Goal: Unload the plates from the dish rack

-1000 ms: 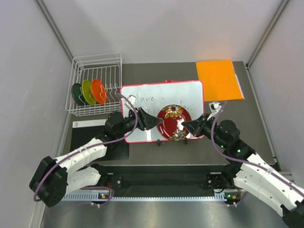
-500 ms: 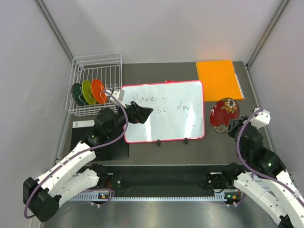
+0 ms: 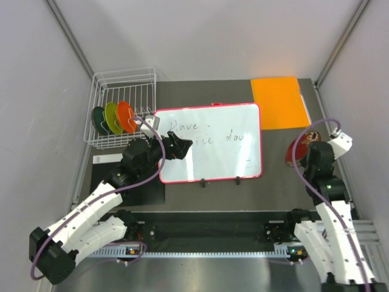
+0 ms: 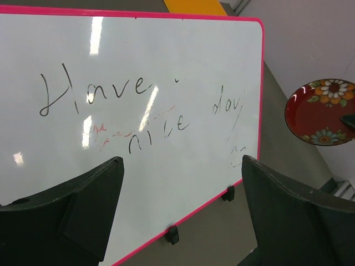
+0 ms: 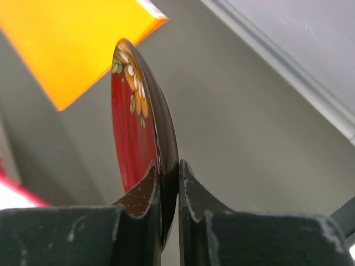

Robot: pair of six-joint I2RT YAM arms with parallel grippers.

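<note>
Dark tabletop (image 3: 206, 91) below: my right gripper (image 5: 168, 172) pinches the red floral plate (image 5: 133, 144) by its rim, upright, near the orange sheet (image 5: 66, 44). My left gripper (image 4: 182, 163) gapes wide, empty, over the whiteboard (image 4: 166, 66). The orange plate (image 3: 126, 115), lime plate (image 3: 111, 115) and dark green plate (image 3: 98, 119) stand in the dish rack (image 3: 124, 85).

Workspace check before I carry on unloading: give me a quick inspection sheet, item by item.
Surface: dark table, no spills seen.
Job's things: dish rack at far left holds orange plate, lime plate and dark green plate on edge; red floral plate is out, held on edge at right.
Clutter: whiteboard with writing, centre; orange sheet, far right; black pad under left arm.
Grippers: left gripper open over whiteboard; right gripper shut on red floral plate's rim.
Cables: left cable and right cable, both purple, loop along their arms; no snag seen.
Surroundings: grey walls on three sides; nothing else seen.
</note>
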